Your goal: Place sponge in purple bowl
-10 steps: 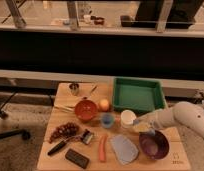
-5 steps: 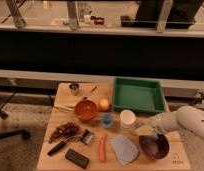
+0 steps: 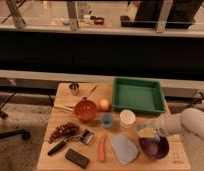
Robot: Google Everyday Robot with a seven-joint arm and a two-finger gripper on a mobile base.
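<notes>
The purple bowl (image 3: 155,148) stands at the front right of the wooden table (image 3: 61,155). My gripper (image 3: 146,133) reaches in from the right on a white arm (image 3: 187,123). It is shut on a yellowish sponge (image 3: 149,132) and holds it just above the bowl's back left rim. The fingers are mostly hidden behind the sponge.
A green tray (image 3: 137,96) sits at the back right. A white cup (image 3: 127,118), blue cup (image 3: 107,120), red bowl (image 3: 85,110), orange fruit (image 3: 104,104), carrot (image 3: 101,148), grey cloth (image 3: 123,148), grapes (image 3: 65,131), black block (image 3: 77,158) and metal cup (image 3: 73,89) lie around.
My gripper has moved slightly toward the front with the sponge, staying just over the purple bowl's rim.
</notes>
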